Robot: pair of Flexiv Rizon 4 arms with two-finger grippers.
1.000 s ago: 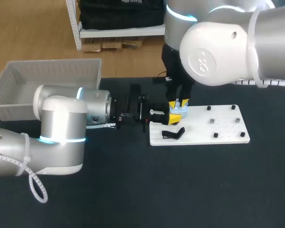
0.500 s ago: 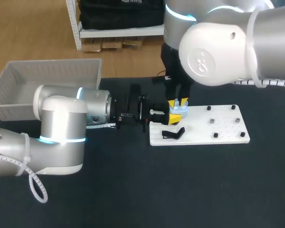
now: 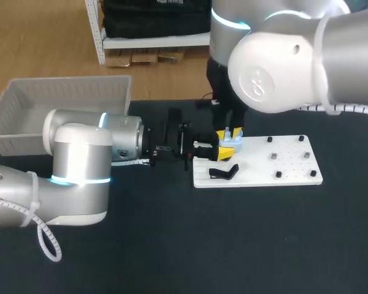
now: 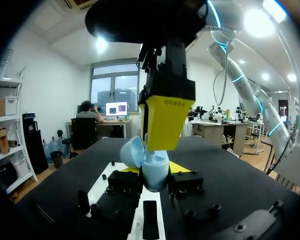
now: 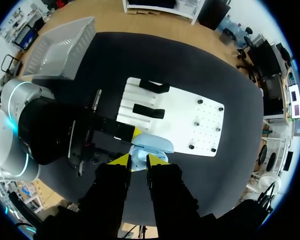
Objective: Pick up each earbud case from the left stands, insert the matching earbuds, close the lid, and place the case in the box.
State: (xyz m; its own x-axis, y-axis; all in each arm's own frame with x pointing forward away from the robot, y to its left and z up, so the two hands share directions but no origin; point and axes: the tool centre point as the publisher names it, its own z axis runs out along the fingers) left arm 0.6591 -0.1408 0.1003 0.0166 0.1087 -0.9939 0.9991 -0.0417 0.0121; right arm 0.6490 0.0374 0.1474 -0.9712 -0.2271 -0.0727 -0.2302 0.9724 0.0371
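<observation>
The left gripper [image 4: 155,175] clamps the open light-blue earbud case [image 5: 152,144] over the edge of the white stand board [image 5: 185,120], with the right gripper [image 5: 138,160] closed on something at its mouth. An off-centre push could jam an earbud or twist the case loose.

Bright, even overhead light falls on the dark surface [image 3: 172,245], which stays matte and carries only faint shadows. The right arm [image 3: 276,61] shows soft glare on its white shell. In the left wrist view, ceiling lamps flare overhead, yet the pale earbud case [image 4: 152,167] is clearly lit.
</observation>
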